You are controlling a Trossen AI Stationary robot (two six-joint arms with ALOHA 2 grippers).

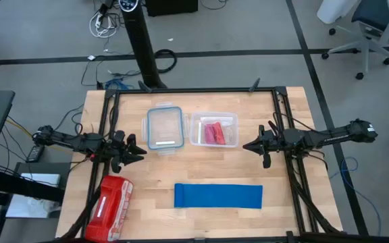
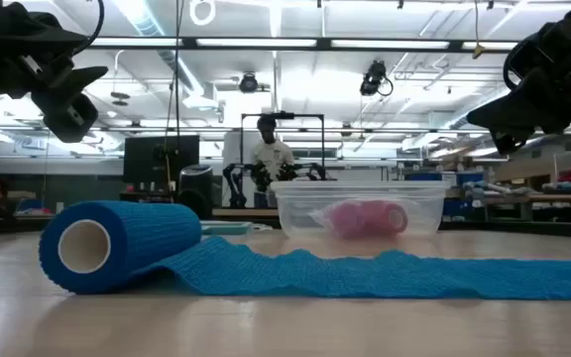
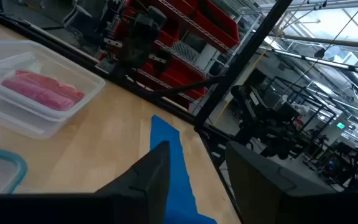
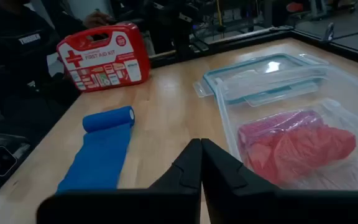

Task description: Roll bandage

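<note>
The blue bandage (image 1: 218, 196) lies flat along the table's near side. Its left end is rolled into a short cylinder (image 2: 107, 243), and the rest stretches as a strip (image 2: 395, 275) toward the right. My left gripper (image 1: 140, 150) hovers open above the table, left of the lid, pointing toward the table's right edge. My right gripper (image 1: 245, 146) is shut and empty; it hovers right of the clear container and points toward the table's left edge. Both are well clear of the bandage (image 4: 101, 149).
A clear container (image 1: 215, 130) holding red-pink fabric rolls (image 4: 294, 143) sits at the table's centre back, with its blue-rimmed lid (image 1: 164, 127) to its left. A red first aid kit (image 1: 110, 206) lies at the near left corner. A person stands in the room beyond (image 2: 269, 149).
</note>
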